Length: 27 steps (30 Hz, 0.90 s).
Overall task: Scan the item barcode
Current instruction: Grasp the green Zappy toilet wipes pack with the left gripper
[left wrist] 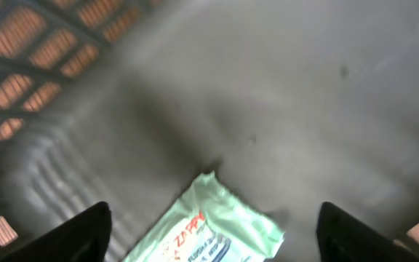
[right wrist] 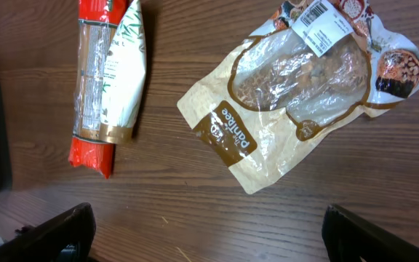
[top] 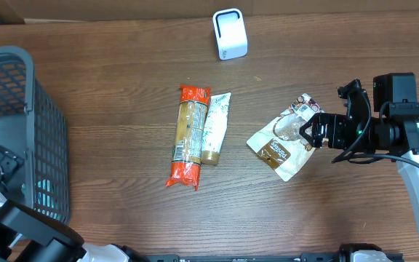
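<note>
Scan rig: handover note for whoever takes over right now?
Left gripper: open, inside the basket, above a green packet lying on its floor.
Right gripper: open, empty, at the tan pouch, barcode label facing up.
Scanner at the far edge; orange pack and white pack mid-table.
Done: apparently one packet binned. Left: three items to scan.

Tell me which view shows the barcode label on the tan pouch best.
Right wrist: the barcode label faces the camera, large and unobstructed, on the tan pouch. Overhead shows it only as a tiny, unreadable white patch. Left wrist shows none of it.
</note>
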{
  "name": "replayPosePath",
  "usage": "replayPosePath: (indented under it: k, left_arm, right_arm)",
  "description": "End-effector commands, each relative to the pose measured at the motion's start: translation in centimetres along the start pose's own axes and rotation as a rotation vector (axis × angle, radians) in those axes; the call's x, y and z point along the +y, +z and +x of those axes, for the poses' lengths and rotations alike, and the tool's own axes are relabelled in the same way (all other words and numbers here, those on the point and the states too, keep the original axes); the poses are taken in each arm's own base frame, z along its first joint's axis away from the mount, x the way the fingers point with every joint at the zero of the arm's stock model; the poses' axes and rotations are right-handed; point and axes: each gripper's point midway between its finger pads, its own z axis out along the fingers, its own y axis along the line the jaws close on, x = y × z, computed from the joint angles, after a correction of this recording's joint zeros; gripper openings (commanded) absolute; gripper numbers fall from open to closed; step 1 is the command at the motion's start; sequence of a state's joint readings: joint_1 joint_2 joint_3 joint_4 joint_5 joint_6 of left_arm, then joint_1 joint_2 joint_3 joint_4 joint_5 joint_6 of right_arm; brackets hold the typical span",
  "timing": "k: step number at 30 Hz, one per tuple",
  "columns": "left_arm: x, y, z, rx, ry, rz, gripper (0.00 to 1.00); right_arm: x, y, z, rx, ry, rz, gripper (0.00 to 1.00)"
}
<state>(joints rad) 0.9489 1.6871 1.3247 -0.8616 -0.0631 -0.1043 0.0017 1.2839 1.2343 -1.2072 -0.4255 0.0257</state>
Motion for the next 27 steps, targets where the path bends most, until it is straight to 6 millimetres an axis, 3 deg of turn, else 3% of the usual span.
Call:
replayPosePath:
  k: [1, 8, 14, 24, 27]
  left_arm:
    - [-0.2, 1.8, 2.6, 0.081, 0.115, 0.013, 0.83]
    - [-1.6, 3.7, 5.3, 0.123, 0.255, 0.115, 0.81]
    - [-0.7, 4.4, 6.0, 0.138, 0.275, 0.065, 0.87]
    - [-0.7, 6.7, 7.9, 0.226, 0.263, 0.065, 0.86]
    - [-0.9, 7.3, 8.5, 0.258, 0.265, 0.071, 0.81]
  right_arm:
    - [0.3, -0.6, -0.8, -0.032, -0.025, 0.002, 1.0]
    - [0.4, -0.6, -1.0, -0.039, -0.028, 0.002, 1.0]
    - [0.4, -0.6, -1.1, -0.046, -0.031, 0.001, 1.0]
    - [0.4, -0.6, -1.1, -0.045, -0.031, 0.002, 1.0]
    - [0.4, -0.6, -1.1, -0.045, -0.031, 0.001, 1.0]
